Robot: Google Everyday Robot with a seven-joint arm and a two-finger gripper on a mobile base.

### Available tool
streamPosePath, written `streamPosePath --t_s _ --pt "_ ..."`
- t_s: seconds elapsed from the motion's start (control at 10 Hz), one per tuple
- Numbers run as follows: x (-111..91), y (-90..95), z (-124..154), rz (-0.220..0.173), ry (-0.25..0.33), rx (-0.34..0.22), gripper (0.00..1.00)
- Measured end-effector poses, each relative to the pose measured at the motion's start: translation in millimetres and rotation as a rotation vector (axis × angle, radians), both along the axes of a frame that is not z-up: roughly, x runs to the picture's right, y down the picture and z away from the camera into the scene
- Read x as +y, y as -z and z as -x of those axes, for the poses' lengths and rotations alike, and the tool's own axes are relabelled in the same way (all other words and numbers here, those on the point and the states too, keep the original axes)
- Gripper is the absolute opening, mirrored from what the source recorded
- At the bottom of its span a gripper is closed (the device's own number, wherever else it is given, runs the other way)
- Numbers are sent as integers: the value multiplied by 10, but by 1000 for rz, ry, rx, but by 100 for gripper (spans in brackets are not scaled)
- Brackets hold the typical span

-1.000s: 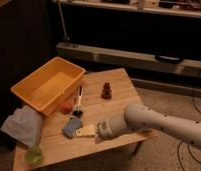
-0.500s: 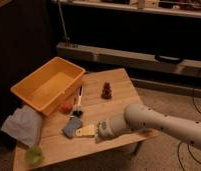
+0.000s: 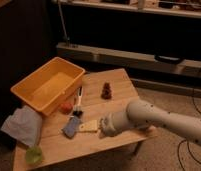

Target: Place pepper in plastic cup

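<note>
Gripper (image 3: 93, 126) at lower centre above the table (image 3: 121, 87), closure indeterminable; plastic cup (image 3: 34, 154) lower left.

Your gripper (image 3: 95, 126) looks pale cream, on a white arm (image 3: 159, 117) speckled with dark dots, over the tan wood table (image 3: 119, 80). Near its tip is a blue-grey pad (image 3: 71, 126). Just past that you've got a small dark-bristled brush and a red-orange ball (image 3: 67, 107). Further out are the yellow-orange bin (image 3: 31, 97) and a grey-blue cloth (image 3: 21, 125), and well away the light-green plastic cup (image 3: 34, 154).
</note>
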State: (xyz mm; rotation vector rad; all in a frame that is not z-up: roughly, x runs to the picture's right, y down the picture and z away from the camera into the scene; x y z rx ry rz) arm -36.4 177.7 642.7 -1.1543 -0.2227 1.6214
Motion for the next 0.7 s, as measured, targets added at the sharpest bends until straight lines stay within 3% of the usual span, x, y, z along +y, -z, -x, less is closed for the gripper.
streamPosePath --t_s 0.4,0.6,0.7 --pt "-957 -71 -604 -77 -15 83 80" --pt "-1426 -30 -1094 -142 -77 118 80" --pt "-1547 9 -1308 -168 -107 122 80"
